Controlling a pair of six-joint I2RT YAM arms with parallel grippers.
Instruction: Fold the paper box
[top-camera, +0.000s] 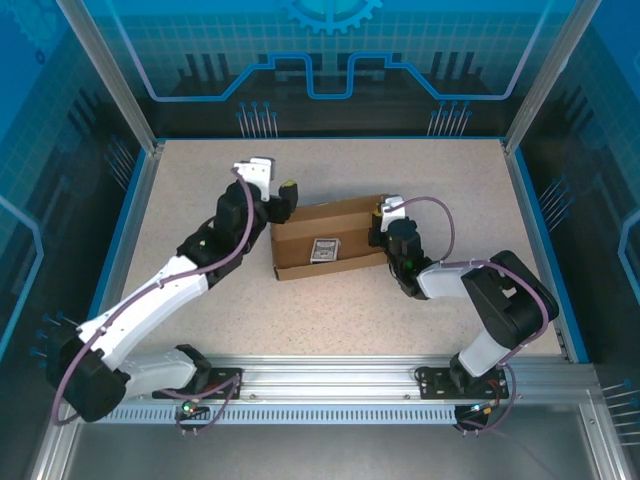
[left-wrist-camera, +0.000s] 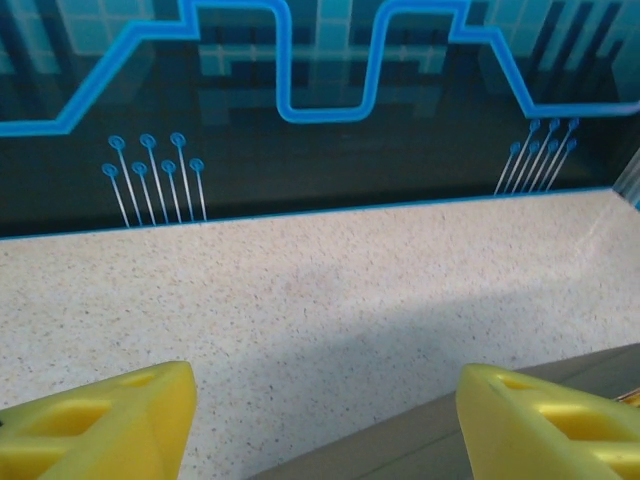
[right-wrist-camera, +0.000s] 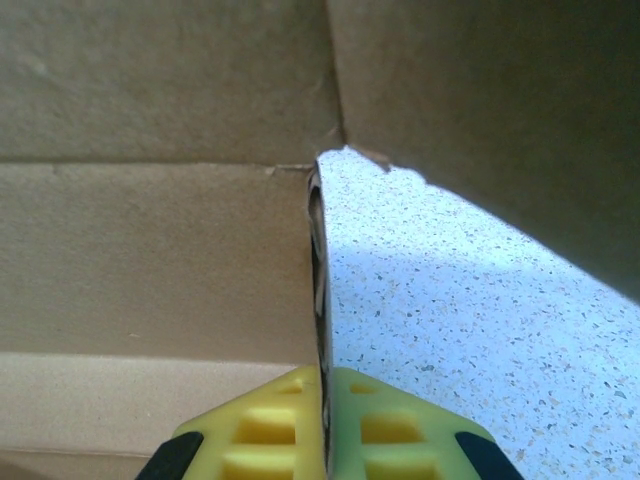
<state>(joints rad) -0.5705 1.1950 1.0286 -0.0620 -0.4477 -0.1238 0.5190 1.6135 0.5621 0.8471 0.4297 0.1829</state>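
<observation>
Paper box (top-camera: 325, 240) sits between the two arms. Right gripper (right-wrist-camera: 327, 378) is pinched tight on the box's right end wall, and left gripper (left-wrist-camera: 325, 400) hovers wide apart, empty, by its far-left corner.

We saw a small patterned card (top-camera: 323, 250) lying flat mid-scene, a speckled beige table (top-camera: 200, 170) edged in blue, a blue circuit-pattern back wall (top-camera: 330, 60), a metal rail (top-camera: 330, 375) at the near edge.

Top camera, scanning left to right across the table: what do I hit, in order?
Open, yellow-fingered left gripper → plain brown cardboard paper box → yellow-fingered right gripper, shut on the box's right-hand wall.
</observation>
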